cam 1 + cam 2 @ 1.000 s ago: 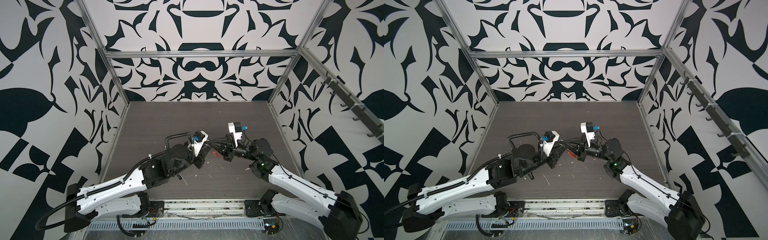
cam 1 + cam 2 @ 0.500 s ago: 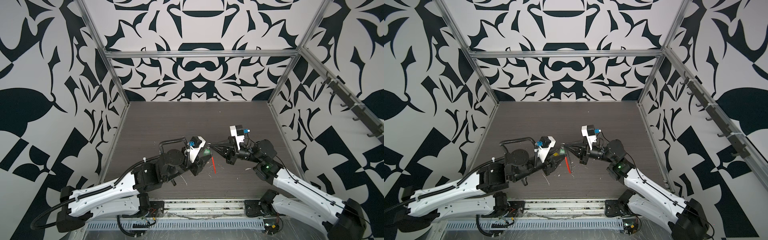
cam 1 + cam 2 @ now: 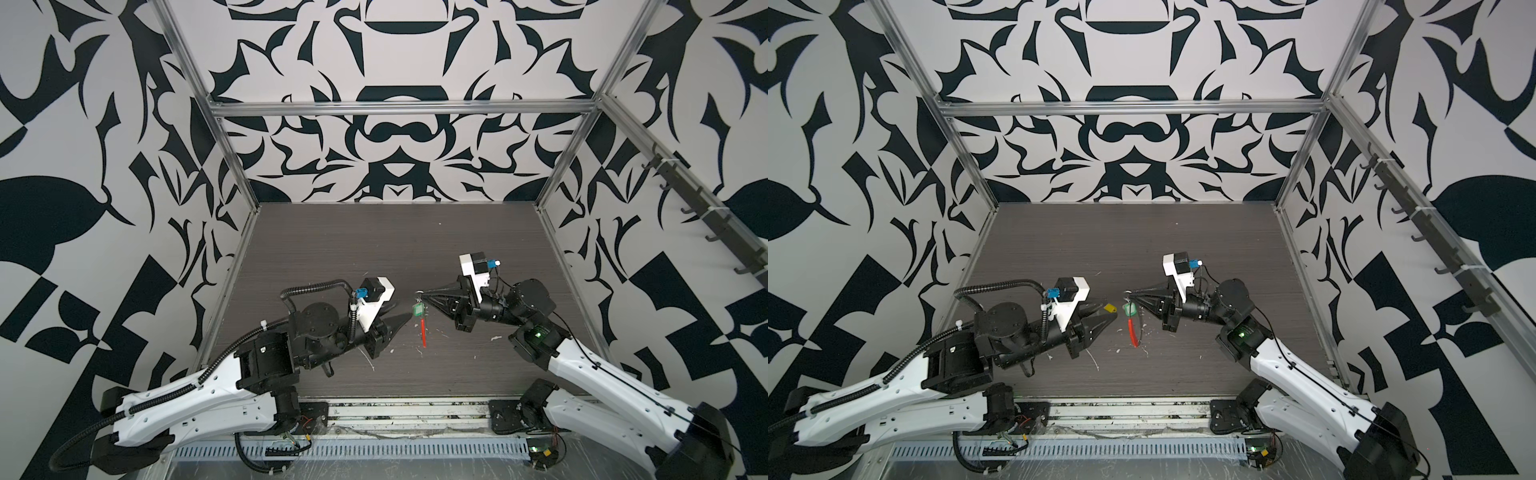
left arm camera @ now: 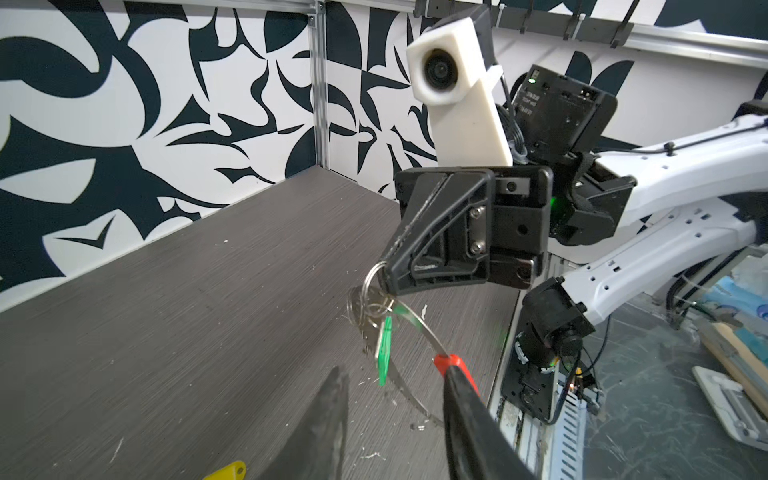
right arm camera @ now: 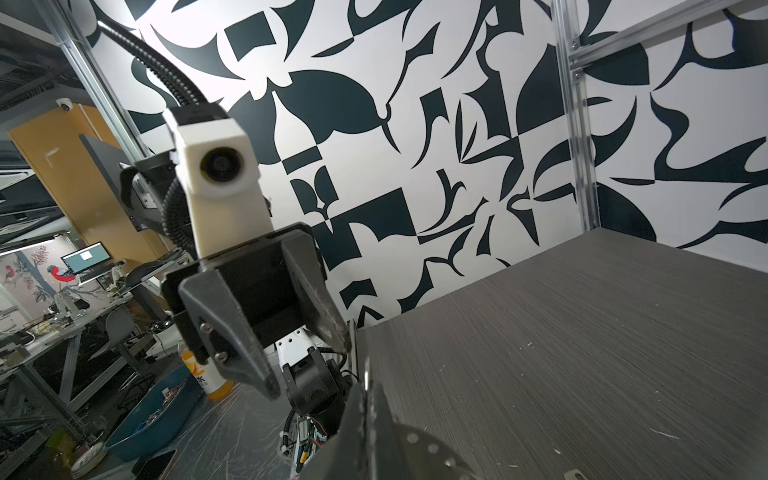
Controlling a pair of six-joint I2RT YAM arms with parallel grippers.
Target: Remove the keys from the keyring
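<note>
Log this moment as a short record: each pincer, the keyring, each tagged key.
left pincer: open, holding nothing
right pincer: shut on the keyring at its top
keyring: hangs from the right pincer, red sleeve along one stretch
green-tagged key: on the keyring, dangling
yellow-tagged key: apart from the keyring, lying on the table by the left pincer
task state: one key off, one still to remove

Open across the far bench. Between left pincer and right pincer, blocked by the hanging keyring and, beside the left, a yellow-tagged key.
</note>
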